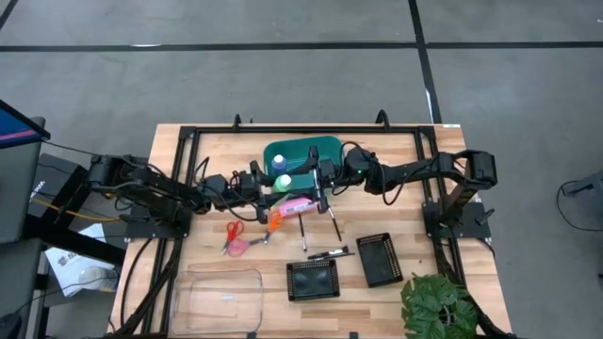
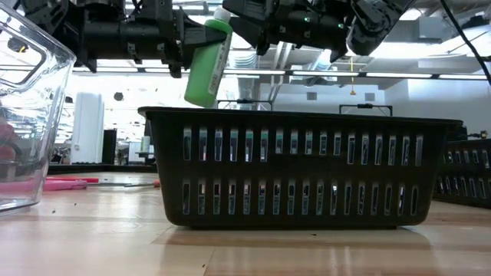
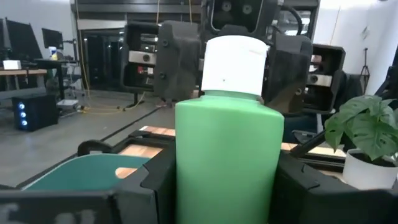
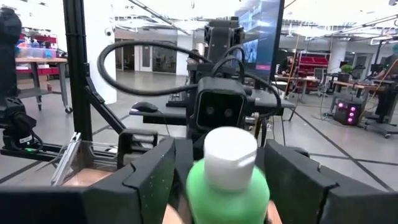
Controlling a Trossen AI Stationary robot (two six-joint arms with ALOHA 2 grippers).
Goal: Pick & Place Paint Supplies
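Left gripper [image 3: 227, 186] clamps the green bottle [image 1: 282, 181] by its body | bottle aloft over the table centre, at the teal basket's [image 1: 330, 144] 7 o'clock rim | I see the right gripper [image 4: 227, 180] facing it, fingers spread around the white cap [image 4: 230, 149], contact unclear.

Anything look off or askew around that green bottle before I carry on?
Yes: the green bottle hangs tilted in mid-air above the table, cap uppermost, gripped by the left gripper, while the right gripper brackets its white cap. Nothing looks spilled.
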